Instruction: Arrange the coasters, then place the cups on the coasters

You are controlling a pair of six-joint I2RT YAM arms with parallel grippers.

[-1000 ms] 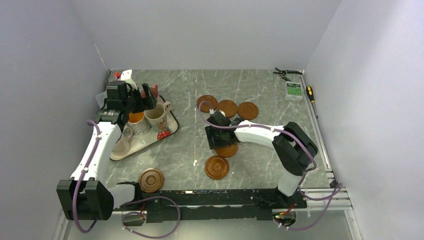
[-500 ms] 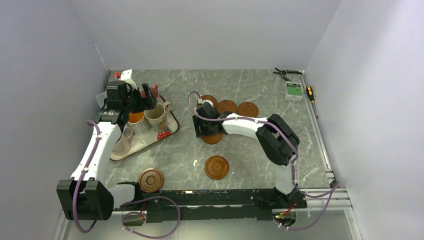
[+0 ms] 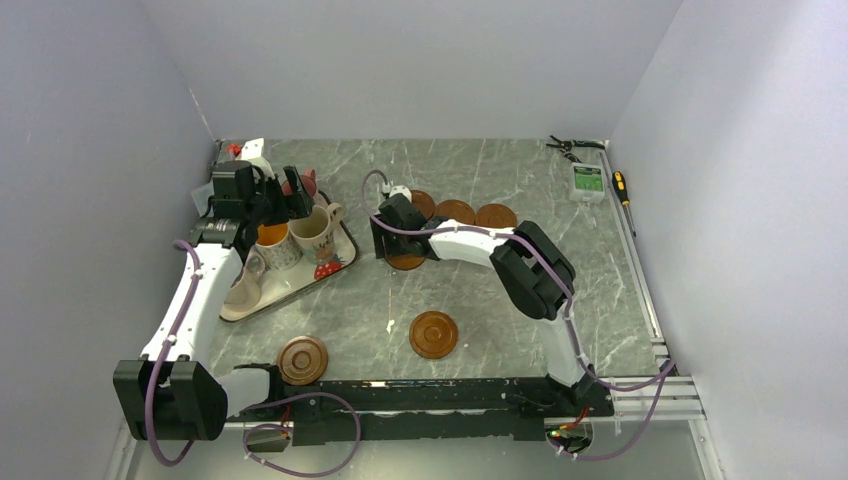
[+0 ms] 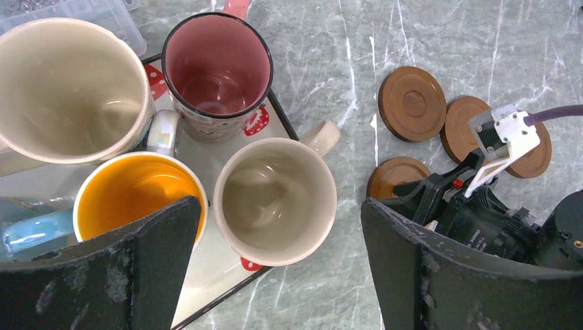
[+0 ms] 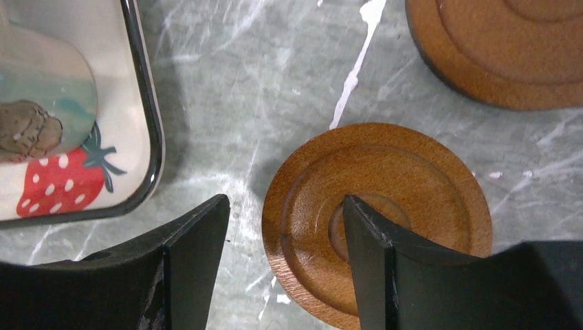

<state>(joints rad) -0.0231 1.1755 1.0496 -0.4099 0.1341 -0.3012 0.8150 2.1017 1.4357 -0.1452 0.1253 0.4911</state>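
Note:
Three brown coasters point(image 3: 455, 211) lie in a row at the back middle. A fourth coaster point(image 3: 405, 261) point(image 5: 412, 179) lies on the table under my right gripper point(image 3: 392, 243) point(image 5: 283, 203). Its jaws stand open: one finger rests on the disc's centre, the other over bare table to its left. Two more coasters point(image 3: 433, 334) point(image 3: 302, 359) lie near the front. Several cups stand on the strawberry tray point(image 3: 345, 255) point(image 4: 275, 113): pink-lined point(image 4: 220, 65), orange-lined point(image 4: 134, 196), cream point(image 4: 275, 199), large cream point(image 4: 65, 96). My left gripper point(image 3: 290, 200) point(image 4: 282, 206) hovers open above the cream cup.
The tray's rim point(image 5: 148, 137) lies just left of the right gripper. A screwdriver point(image 3: 622, 190), a small green-and-white box point(image 3: 588, 181) and pliers point(image 3: 570, 146) sit at the back right. A clear plastic box point(image 4: 69, 10) lies behind the tray.
My right gripper has slid a coaster from the middle of the table back and to the left, close to the row of three. The left arm has not moved.

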